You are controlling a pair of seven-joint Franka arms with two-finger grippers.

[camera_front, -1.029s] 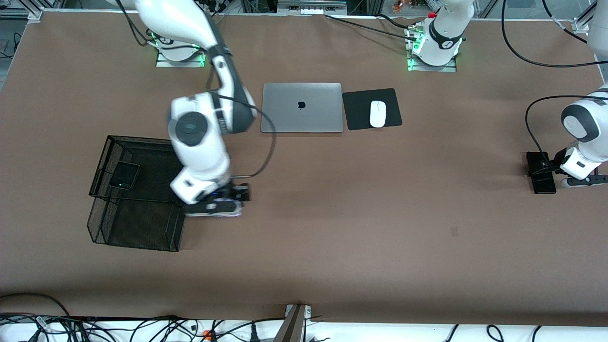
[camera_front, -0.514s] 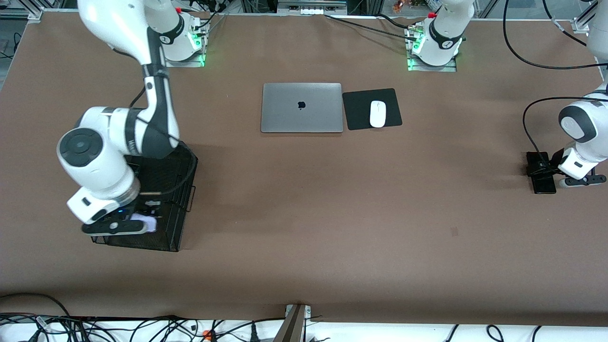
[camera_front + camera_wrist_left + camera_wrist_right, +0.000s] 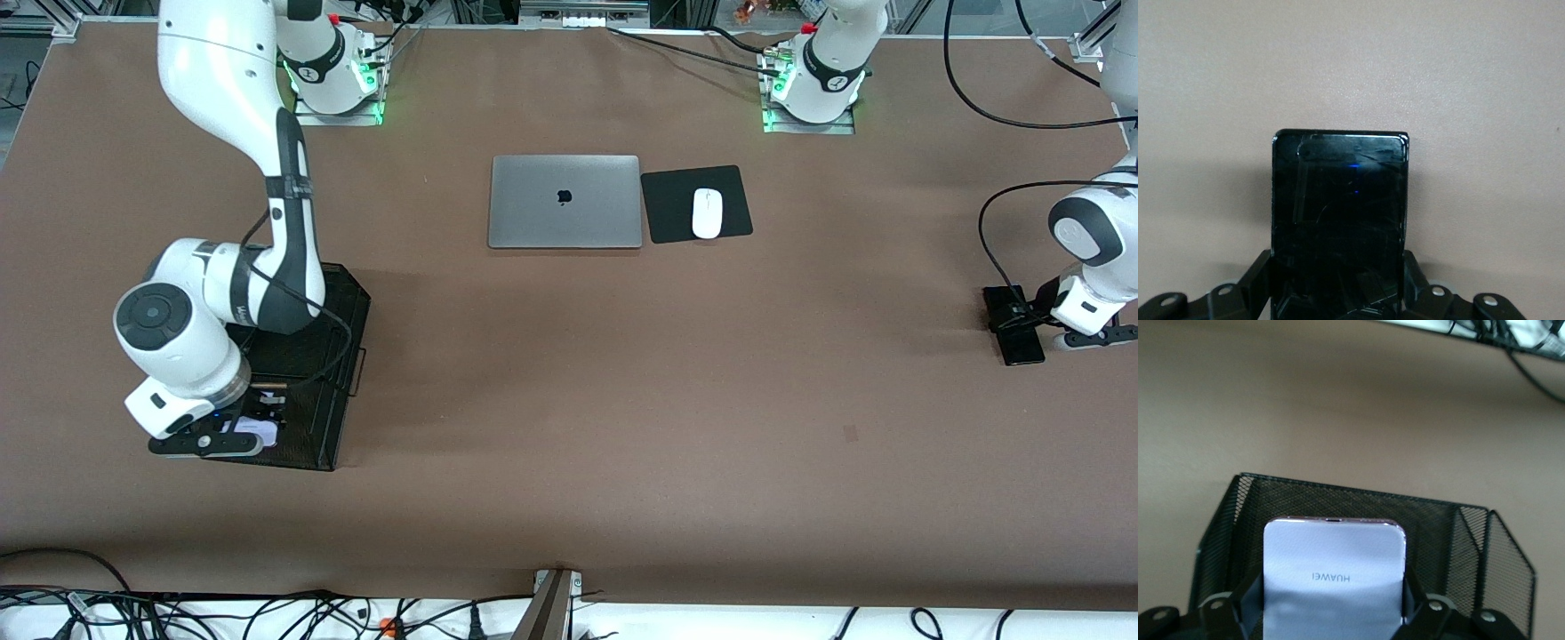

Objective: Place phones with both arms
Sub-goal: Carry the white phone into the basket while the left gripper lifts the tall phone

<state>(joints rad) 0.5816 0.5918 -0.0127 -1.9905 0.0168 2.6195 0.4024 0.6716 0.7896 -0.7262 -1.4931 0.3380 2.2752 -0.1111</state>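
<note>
A long slim black phone (image 3: 1024,345) (image 3: 1340,200) lies low at the table near the left arm's end. My left gripper (image 3: 1016,322) (image 3: 1338,283) is shut on it, a finger pressed against each long side. My right gripper (image 3: 258,420) (image 3: 1331,610) is shut on a pale lavender-white phone (image 3: 256,430) (image 3: 1331,553). It holds that phone high, at about the rim of the black mesh basket (image 3: 342,356) (image 3: 1338,495), over the compartment nearer the front camera. The right arm covers most of the basket's other compartment.
A closed silver laptop (image 3: 564,202) lies mid-table toward the bases. Beside it, a white mouse (image 3: 707,213) rests on a black pad (image 3: 667,209). Cables run along the table's front edge.
The right arm swung from beside the basket to over its nearer compartment and sank a little, carrying the lavender phone. The left gripper closed on the long black phone, which shifted slightly.
</note>
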